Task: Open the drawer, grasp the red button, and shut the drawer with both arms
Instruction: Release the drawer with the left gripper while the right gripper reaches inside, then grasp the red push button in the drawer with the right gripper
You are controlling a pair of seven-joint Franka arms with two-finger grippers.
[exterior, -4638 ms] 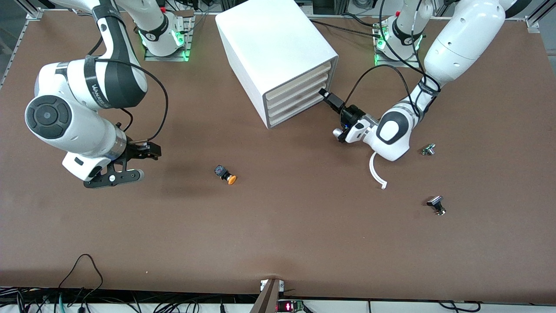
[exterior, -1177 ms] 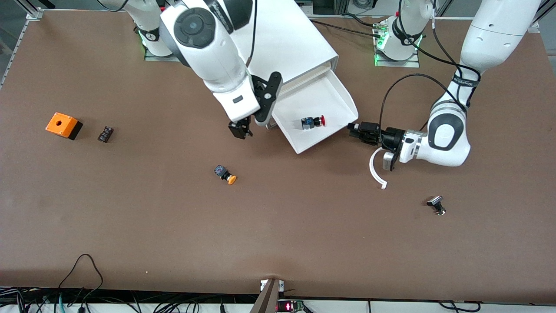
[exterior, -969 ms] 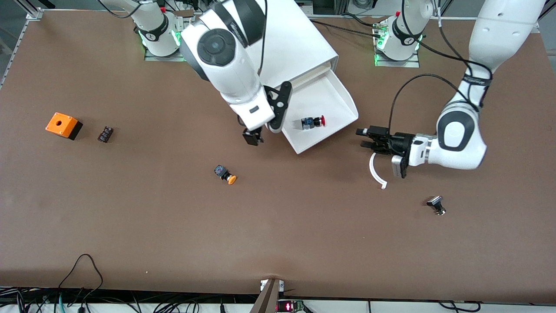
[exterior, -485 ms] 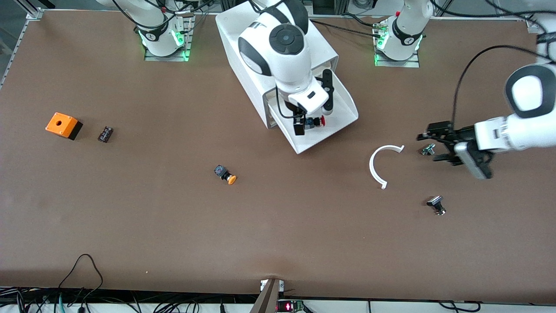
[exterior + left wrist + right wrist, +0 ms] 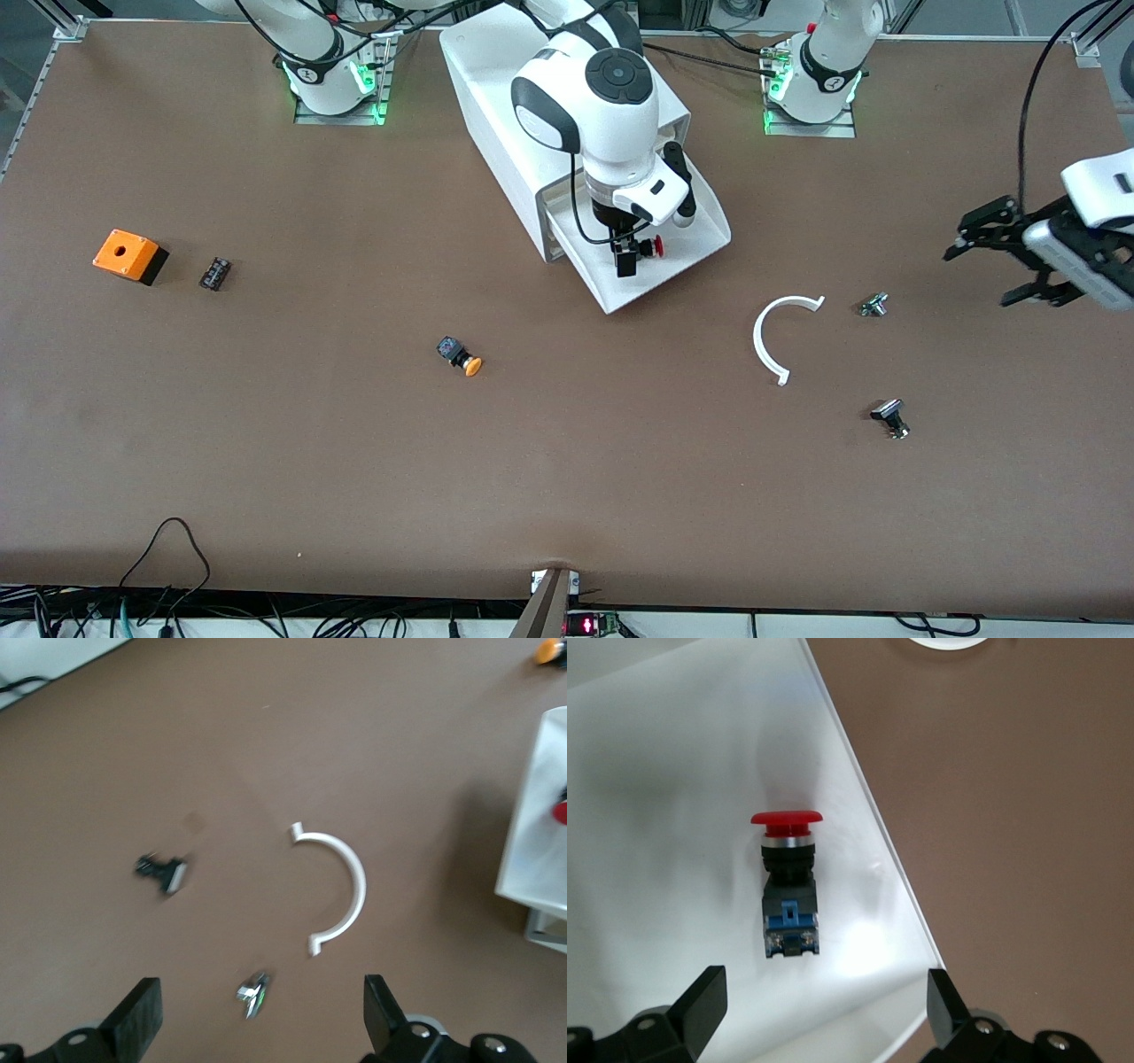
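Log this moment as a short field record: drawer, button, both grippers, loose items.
drawer: top one, pulled out of the cabinet
button: red cap, lying on its side in the drawer
right gripper: open, over the button, not touching it
left gripper: open, over the table's left-arm end, holding nothing
loose items: white curved piece, orange-capped button, orange box

Brown table (image 5: pixel 567 496), cables (image 5: pixel 168 567) apparently hanging along its near edge

The button (image 5: pixel 787 883) lies in the pulled-out drawer (image 5: pixel 700 252) of the cabinet (image 5: pixel 514 97), under the right gripper (image 5: pixel 631 252); the left gripper (image 5: pixel 997 257) hangs over the surface (image 5: pixel 567 461).
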